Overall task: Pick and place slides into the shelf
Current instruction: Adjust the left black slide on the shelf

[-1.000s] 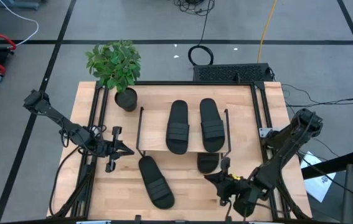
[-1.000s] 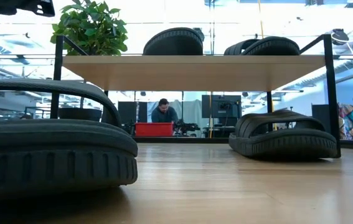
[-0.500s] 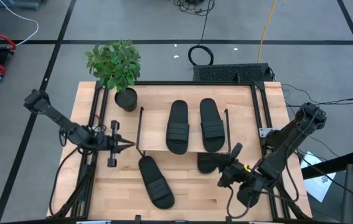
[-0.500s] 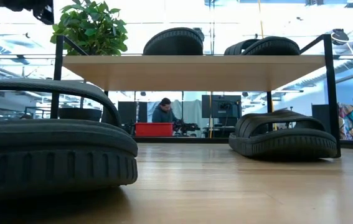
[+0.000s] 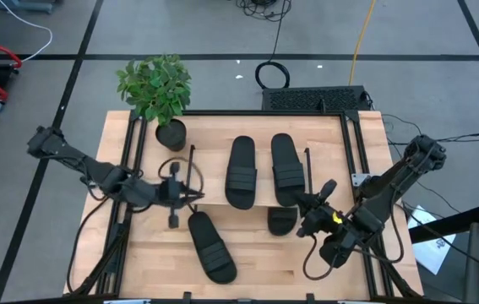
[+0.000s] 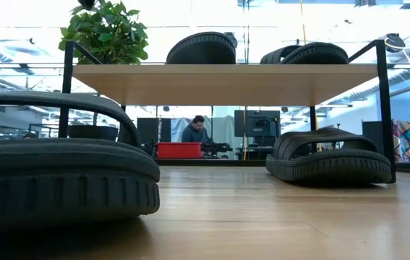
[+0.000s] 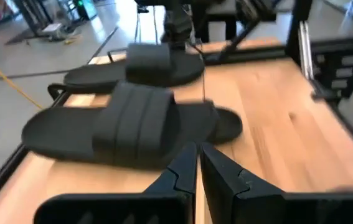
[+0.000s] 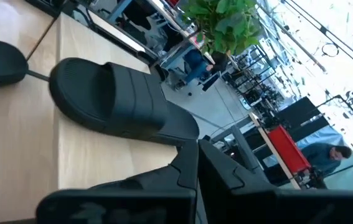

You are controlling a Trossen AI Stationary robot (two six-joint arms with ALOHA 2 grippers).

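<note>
Two black slides lie side by side, soles down, on the shelf's top board. A third slide rests on the table under the shelf. The fourth slide lies on the table near the front edge. My left gripper is shut and empty, hovering by the shelf's left end and pointing across it; its own view shows the two upper slides. My right gripper is shut and empty, off the shelf's right front corner, facing the nearer upper slide.
A potted plant stands at the table's far left corner, beside the shelf. The shelf's thin black posts rise at its ends. Bare wooden table lies in front of the shelf, to the right of the loose slide.
My left gripper has risen and moved toward the table's right, up to the shelf's left end, rolling as it went. My right gripper has risen and gone toward the far edge, up to the shelf's right front corner. Both stay shut; no slide has moved.
</note>
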